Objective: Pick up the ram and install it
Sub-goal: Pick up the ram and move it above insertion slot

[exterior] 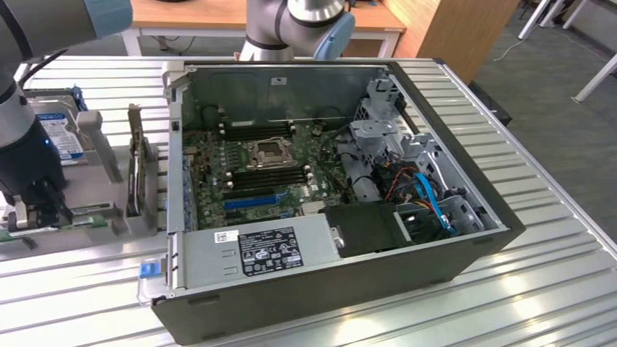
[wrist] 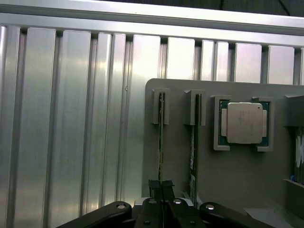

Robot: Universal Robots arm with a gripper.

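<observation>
- Looking from the wrist view, the gripper sits low over a grey holder on the ribbed metal table, its jaws drawn together on the thin upper edge of the ram
- The ram stands on edge in the holder, its far end seated in a notched post; nothing shows it raised clear, so I judge the grip made and the lift not begun
- A second stick stands on edge just beside it, parallel and apart, and the square silver processor lies flat in its own cradle beyond that; neither is touched
- In the exterior view, the arm reaches down to the holder on the exterior view's left, near a blue-labelled hard drive and well apart from the open computer case
- Inside the case the motherboard lies exposed, and the dark memory slots beside the socket look unfilled
- Progress, as I judge it, is early: the ram is clamped but sits in its holder, neither lifted out nor installed
</observation>
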